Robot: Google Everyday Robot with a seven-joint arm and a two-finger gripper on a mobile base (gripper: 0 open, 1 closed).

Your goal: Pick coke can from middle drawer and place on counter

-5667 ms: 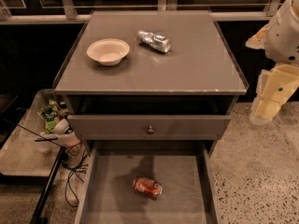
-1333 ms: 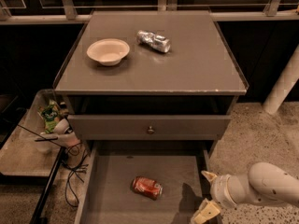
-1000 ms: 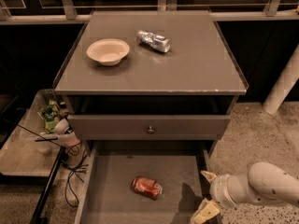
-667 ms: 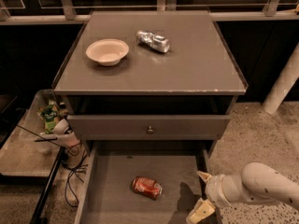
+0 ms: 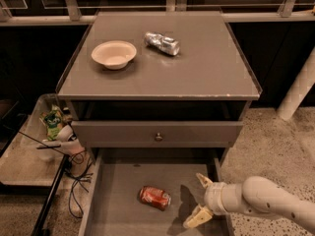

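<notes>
End effector (image 5: 201, 200), fingers spread apart, has slid in over the middle drawer (image 5: 118, 193) toward the coke can (image 5: 154, 197), so the grasp looks close.

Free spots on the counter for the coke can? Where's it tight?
On the counter, the front strip and right half are bare, bordered by the front edge and the silver can. Back left is crowded: bowl, silver can. In the middle drawer, floor left of the coke can is bare; the open claw fills the right side.
</notes>
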